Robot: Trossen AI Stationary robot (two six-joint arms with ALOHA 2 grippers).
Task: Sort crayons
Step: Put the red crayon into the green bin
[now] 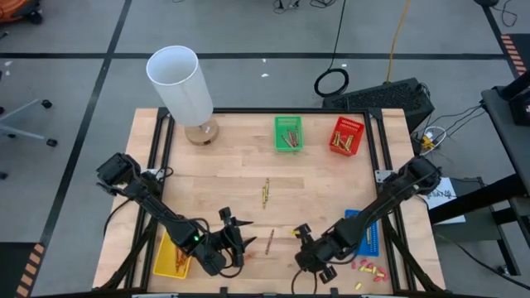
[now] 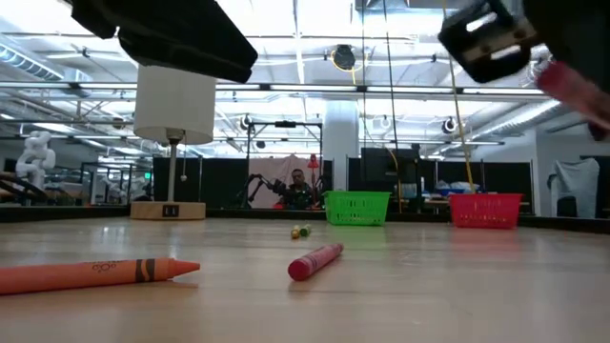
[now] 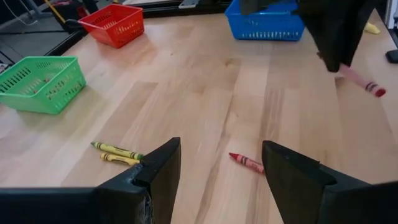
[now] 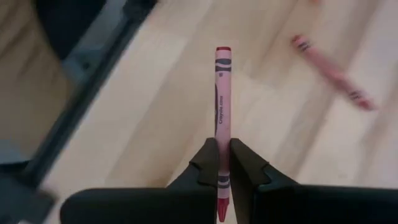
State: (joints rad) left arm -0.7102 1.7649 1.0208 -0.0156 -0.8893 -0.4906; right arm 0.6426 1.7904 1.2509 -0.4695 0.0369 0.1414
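I see the worktop, light wood w/ a black frame. A white lamp stands at its far left corner.

Containers, far edge first: green basket holds a few brownish crayons; red basket, just beside it to the right, holds several yellowish crayons. Near edge: yellow basket at left, partly under the left arm, holds some orange/red crayons; blue basket at right is mostly covered by the right arm, contents not readable. Small red and yellow bits lie loose near the blue basket.

Left gripper is at the near edge, left of centre, above the worktop. Its jaws stand wide apart w/ nothing between them, per the left wrist view.

Right gripper is at the near edge, right of centre. Its jaws are closed tight on a red crayon, gripped near one end, the rest projecting forward past the fingertips and clear of the worktop.

Loose crayons on the worktop: two olive-yellow crayons lie side by side at mid-worktop. One red crayon on the worktop lies betw. the two grippers. An orange crayon lies close to the low camera.
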